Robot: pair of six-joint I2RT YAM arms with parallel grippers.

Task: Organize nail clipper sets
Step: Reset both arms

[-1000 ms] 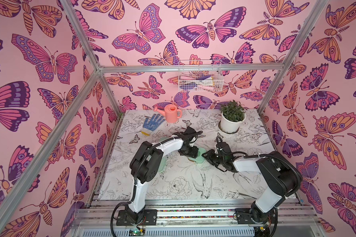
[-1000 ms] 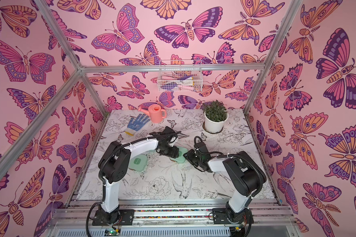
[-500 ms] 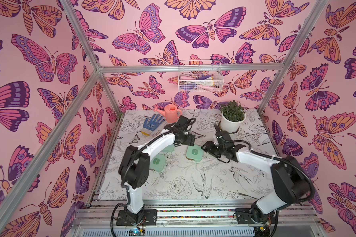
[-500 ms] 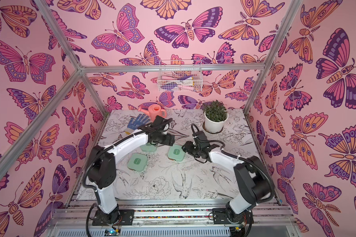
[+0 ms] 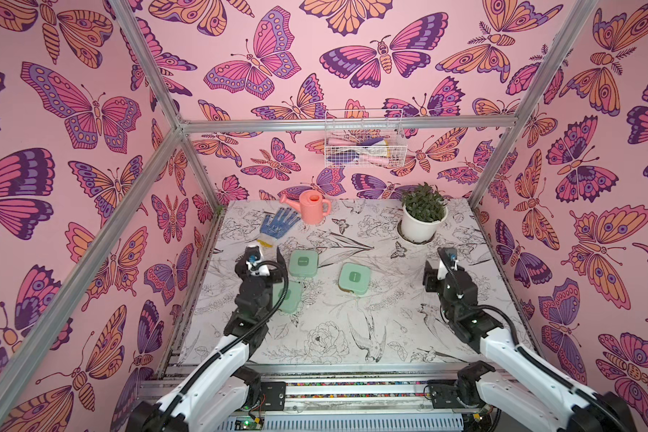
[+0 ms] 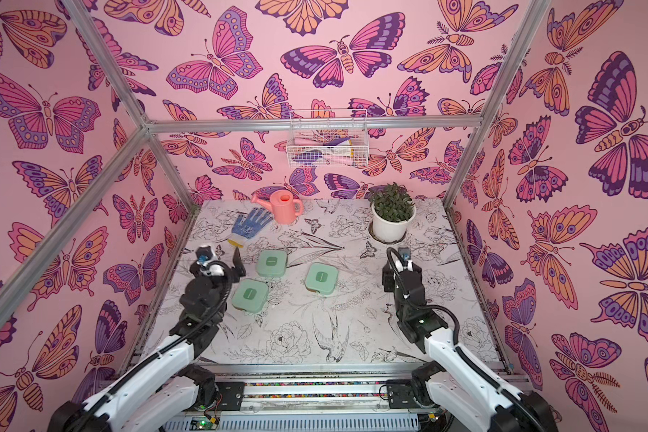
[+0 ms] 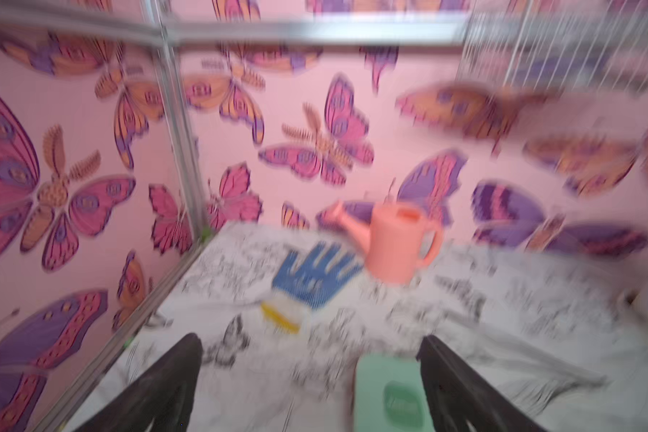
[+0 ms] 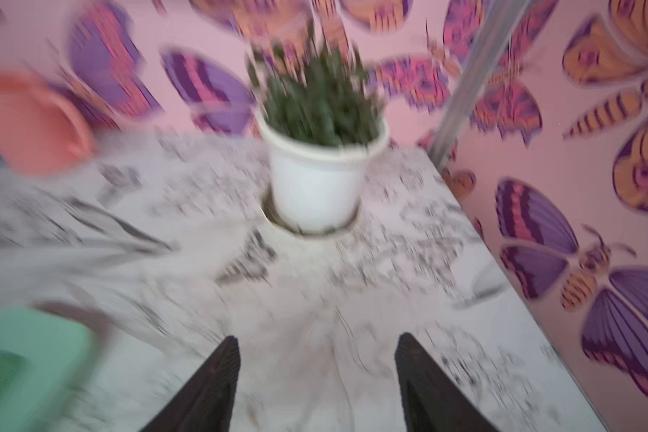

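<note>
Top views: white tabletop printed with black flowers and birds (image 5: 352,336), pink butterfly walls (image 5: 90,112) on three sides
Far mint-green rounded-square plastic case (image 5: 303,263): lid shut, flat on the tabletop, at 10 o'clock from its middle
Centre mint-green rounded-square plastic case (image 5: 353,276): lid shut, close to the tabletop's middle, at 4 o'clock from the far case and apart from it
Near mint-green rounded-square plastic case (image 6: 250,295): lid shut, at 7 o'clock from the far case and just beside it; the left arm (image 5: 255,299) hides part of it in a top view
Black two-finger left gripper (image 5: 267,257): at 9 o'clock from the far case, just beside it, jaws spread wide, holding nothing
Black two-finger right gripper (image 5: 437,266): at 3 o'clock from the centre case, well apart from it, jaws parted, holding nothing
Back of the tabletop: blue dotted fabric glove (image 5: 279,224) at 11 o'clock, coral plastic watering can (image 5: 313,207) between 11 and 12 o'clock, white pot with a green plant (image 5: 423,220) at 1 o'clock, white wire basket (image 5: 363,144) on the back wall above
Left wrist view: blurred; black fingers (image 7: 158,381) wide apart with nothing gripped; the far case (image 7: 390,392) lies on the tabletop below them, close to one finger; the glove (image 7: 315,276) and the watering can (image 7: 393,247) lie beyond
Right wrist view: blurred; fingers (image 8: 203,385) apart over bare tabletop; the white pot (image 8: 317,179) straight ahead; a corner of the centre case (image 8: 27,374) and part of the watering can (image 8: 30,123) off to one side
</note>
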